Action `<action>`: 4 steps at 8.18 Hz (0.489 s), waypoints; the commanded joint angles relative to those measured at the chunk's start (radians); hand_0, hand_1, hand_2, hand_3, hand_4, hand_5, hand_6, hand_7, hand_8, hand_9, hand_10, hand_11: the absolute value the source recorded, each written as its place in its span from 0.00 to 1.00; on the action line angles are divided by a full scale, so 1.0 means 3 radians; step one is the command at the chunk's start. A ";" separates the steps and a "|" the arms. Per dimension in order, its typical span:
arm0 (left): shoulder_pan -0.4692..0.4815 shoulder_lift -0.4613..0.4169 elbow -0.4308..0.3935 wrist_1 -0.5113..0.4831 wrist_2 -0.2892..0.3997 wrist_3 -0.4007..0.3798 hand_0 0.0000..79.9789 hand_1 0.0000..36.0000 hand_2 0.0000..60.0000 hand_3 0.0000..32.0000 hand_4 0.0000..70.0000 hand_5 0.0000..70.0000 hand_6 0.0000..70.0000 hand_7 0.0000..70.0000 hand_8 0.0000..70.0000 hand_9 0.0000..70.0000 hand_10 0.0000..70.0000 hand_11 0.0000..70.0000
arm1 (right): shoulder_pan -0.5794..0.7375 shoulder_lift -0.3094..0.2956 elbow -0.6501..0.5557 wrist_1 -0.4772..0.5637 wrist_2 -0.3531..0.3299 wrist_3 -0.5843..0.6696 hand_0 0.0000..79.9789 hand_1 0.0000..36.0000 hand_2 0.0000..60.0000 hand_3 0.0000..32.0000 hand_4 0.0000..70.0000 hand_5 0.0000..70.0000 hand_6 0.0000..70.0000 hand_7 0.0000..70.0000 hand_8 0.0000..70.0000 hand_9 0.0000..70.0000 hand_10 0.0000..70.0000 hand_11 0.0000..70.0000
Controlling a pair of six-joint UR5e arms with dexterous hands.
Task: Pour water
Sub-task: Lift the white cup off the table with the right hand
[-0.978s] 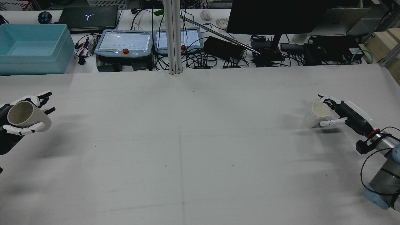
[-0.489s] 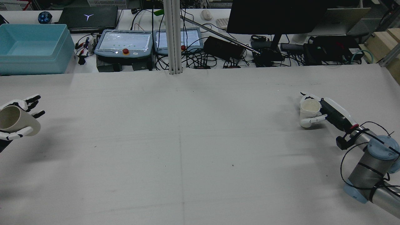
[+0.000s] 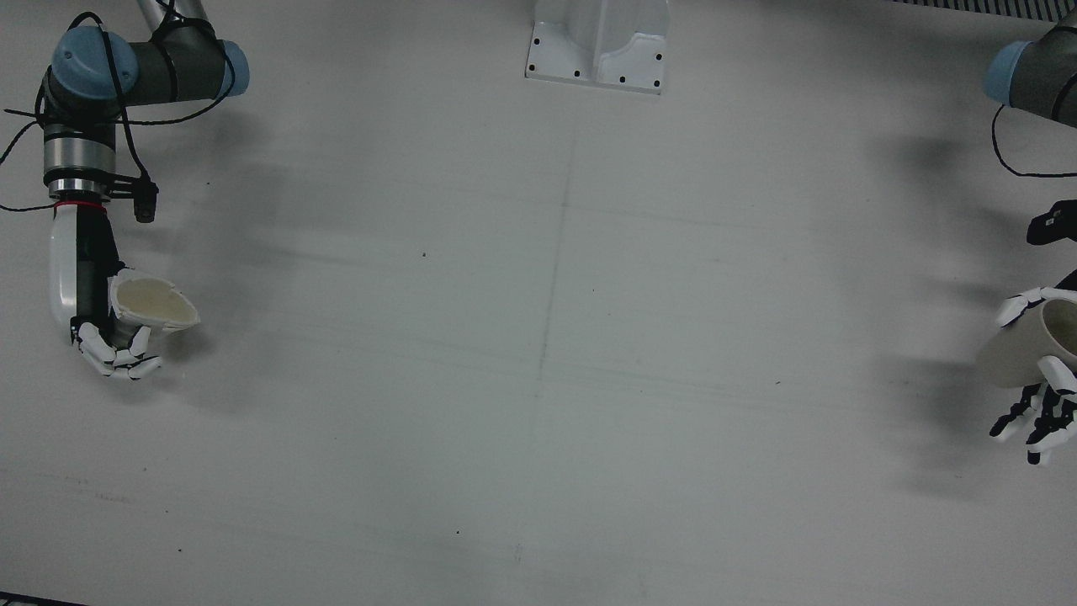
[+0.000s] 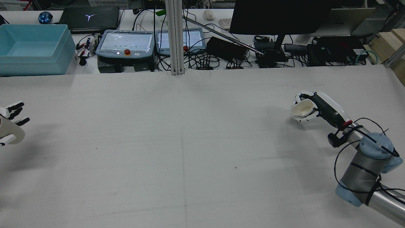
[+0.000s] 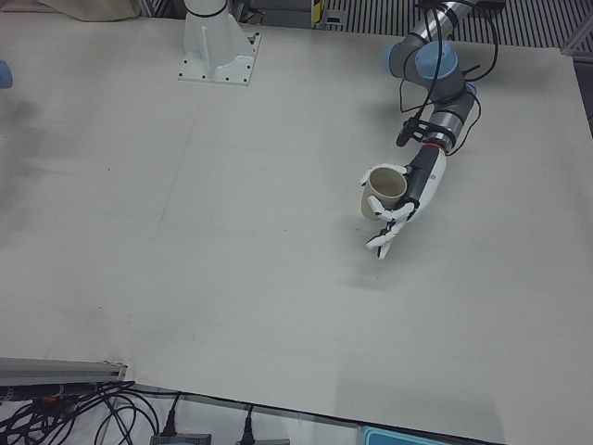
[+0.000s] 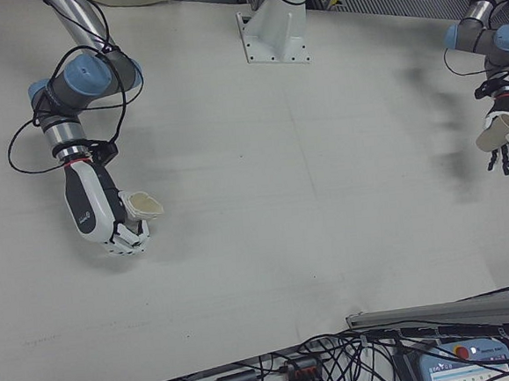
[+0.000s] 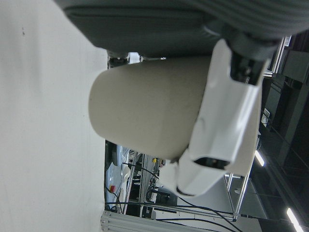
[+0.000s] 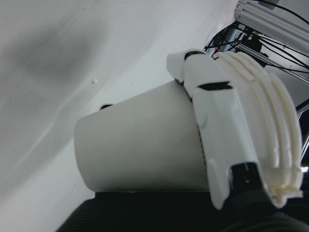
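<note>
A cup (image 3: 156, 305) is clasped by the right hand (image 3: 105, 337), a mug (image 5: 382, 188) by the left hand (image 5: 400, 209), well apart above the table (image 3: 538, 337). Carry step; next they must be brought together for pouring.

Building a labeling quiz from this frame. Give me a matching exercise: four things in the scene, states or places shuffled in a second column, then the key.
Things:
1. beige cup
2. white paper cup
3. light blue plastic bin
4. black monitor

States or places:
A. squeezed out of round in the right hand
B. far-left corner behind the table, rear view
C. held in the left hand
D. standing among cables behind the table

Pairs: 1-C, 2-A, 3-B, 4-D
</note>
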State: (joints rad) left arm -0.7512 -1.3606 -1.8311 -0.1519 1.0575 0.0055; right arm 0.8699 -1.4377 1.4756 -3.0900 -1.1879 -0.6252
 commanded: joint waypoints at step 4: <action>0.0685 -0.0763 -0.0232 0.0896 0.0090 0.0033 1.00 1.00 1.00 0.00 0.96 1.00 0.19 0.33 0.08 0.08 0.11 0.22 | 0.0591 0.0012 0.1772 -0.1035 -0.0003 0.0003 1.00 1.00 1.00 0.00 0.34 1.00 0.74 0.96 0.64 0.82 0.62 0.92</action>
State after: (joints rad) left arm -0.6932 -1.4103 -1.8814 -0.0665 1.0782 0.0103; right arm 0.9509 -1.4377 1.7931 -3.2834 -1.1862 -0.6247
